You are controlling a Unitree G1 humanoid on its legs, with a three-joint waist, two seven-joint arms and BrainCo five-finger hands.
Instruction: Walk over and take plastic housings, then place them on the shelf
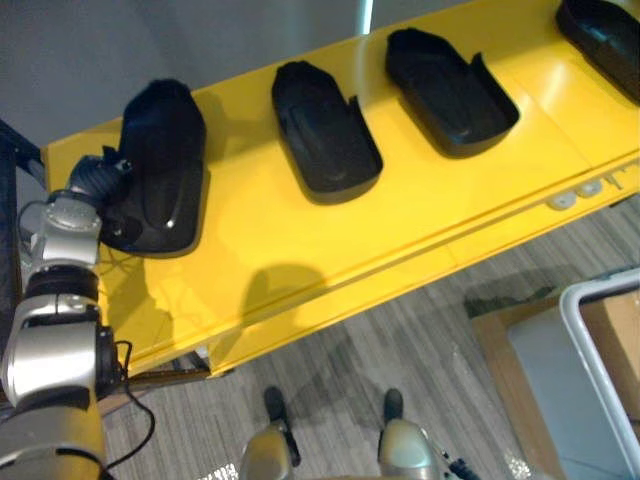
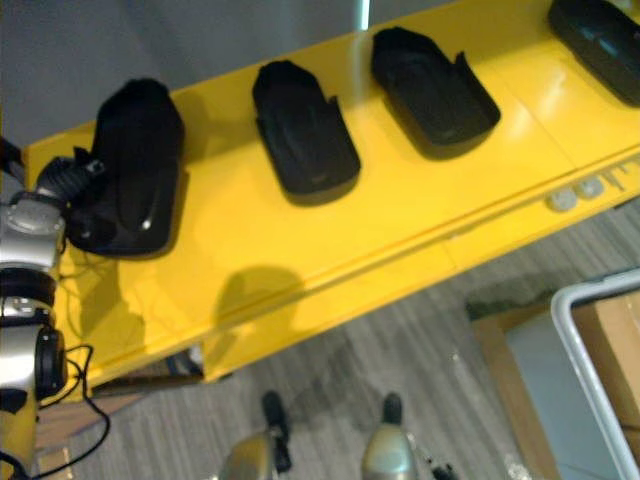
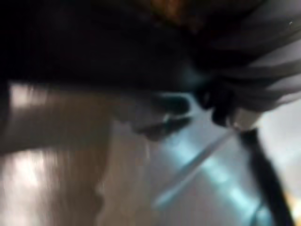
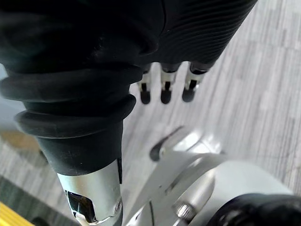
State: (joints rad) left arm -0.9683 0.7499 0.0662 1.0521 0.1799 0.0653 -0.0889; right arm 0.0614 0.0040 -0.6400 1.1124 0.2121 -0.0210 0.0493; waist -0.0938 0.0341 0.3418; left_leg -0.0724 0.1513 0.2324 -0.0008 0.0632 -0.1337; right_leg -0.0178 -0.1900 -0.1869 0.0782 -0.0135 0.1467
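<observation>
Several black plastic housings lie in a row on the yellow shelf [image 1: 300, 250]. The leftmost housing [image 1: 160, 165] rests dome-up near the shelf's left end, and my left hand [image 1: 98, 180] lies against its left side, its dark cover showing beside the housing. Two more housings, one [image 1: 325, 130] in the middle and one [image 1: 450, 90] further right, lie hollow side up. Another housing [image 1: 605, 35] sits at the far right end. My right hand [image 4: 164, 87] hangs low over the floor with relaxed straight fingers, holding nothing.
A grey wall runs behind the shelf. At the lower right stands a white-rimmed bin [image 1: 590, 330] beside a cardboard box [image 1: 495, 345] on the grey floor. Two small white knobs [image 1: 575, 195] sit on the shelf's front edge.
</observation>
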